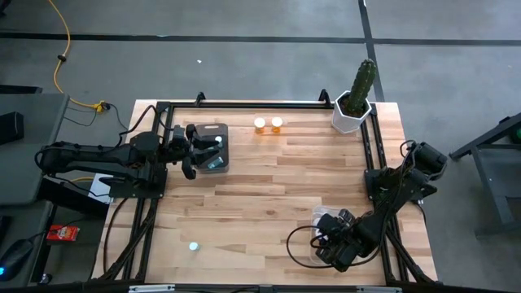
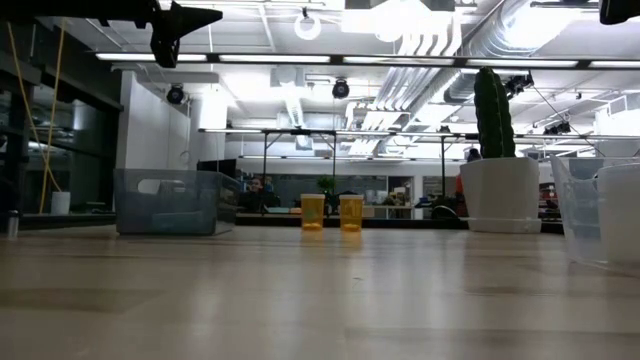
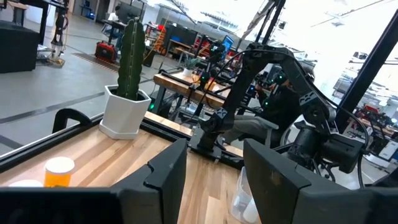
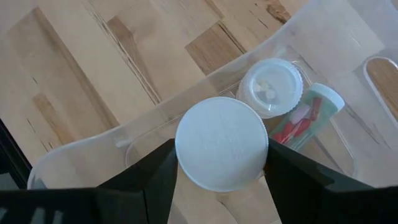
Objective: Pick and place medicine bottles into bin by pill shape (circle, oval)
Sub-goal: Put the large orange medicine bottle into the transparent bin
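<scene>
Two orange bottles with white caps (image 1: pixel 260 124) (image 1: pixel 277 124) stand on the table at the far side; they also show in the low view (image 2: pixel 313 212) (image 2: pixel 351 212). A small pale bottle (image 1: pixel 194 246) stands near the front left. My right gripper (image 4: pixel 222 163) is shut on a white-capped bottle (image 4: pixel 222 143) over the clear bin (image 1: pixel 330 232) at the front right. Two more bottles (image 4: pixel 270 87) (image 4: pixel 308 115) are in that bin. My left gripper (image 3: pixel 211 174) is open and empty above the grey bin (image 1: pixel 210 146), which holds a pale bottle (image 1: pixel 216 143). My right gripper pinches the bottle at two opposite sides of its white cap (image 4: pixel 186 158) between its two fingers. The fingers point down from above. The bottle stands upright in the hold over the clear bin's inside; the cap hides its body and its lower end.
A tall green cactus in a white pot (image 1: pixel 356 102) stands at the far right corner. A black frame (image 1: pixel 244 103) runs along the table's far and side edges. The table's middle is bare wood (image 1: pixel 269 187).
</scene>
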`<move>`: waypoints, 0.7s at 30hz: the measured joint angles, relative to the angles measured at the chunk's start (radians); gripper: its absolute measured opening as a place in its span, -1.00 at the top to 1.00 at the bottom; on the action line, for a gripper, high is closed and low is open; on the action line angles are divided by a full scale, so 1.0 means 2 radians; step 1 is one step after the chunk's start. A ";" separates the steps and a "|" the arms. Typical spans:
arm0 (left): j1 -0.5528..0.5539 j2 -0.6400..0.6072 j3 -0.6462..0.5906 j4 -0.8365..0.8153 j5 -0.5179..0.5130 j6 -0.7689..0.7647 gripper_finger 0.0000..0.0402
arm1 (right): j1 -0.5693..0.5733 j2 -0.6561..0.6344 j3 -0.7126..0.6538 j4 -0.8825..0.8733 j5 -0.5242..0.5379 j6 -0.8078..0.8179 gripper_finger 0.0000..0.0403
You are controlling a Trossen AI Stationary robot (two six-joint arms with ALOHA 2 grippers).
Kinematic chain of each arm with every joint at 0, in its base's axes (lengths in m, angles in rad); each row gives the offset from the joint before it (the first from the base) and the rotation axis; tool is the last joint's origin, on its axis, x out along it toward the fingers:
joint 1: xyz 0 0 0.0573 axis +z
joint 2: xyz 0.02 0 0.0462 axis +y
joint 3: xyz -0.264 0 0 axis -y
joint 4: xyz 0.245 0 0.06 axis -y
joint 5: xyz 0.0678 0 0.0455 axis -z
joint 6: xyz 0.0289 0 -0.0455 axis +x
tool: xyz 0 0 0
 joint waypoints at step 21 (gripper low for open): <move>0.000 0.000 0.000 0.000 0.000 0.000 0.26 | 0.000 0.000 0.000 0.002 -0.026 -0.024 -0.03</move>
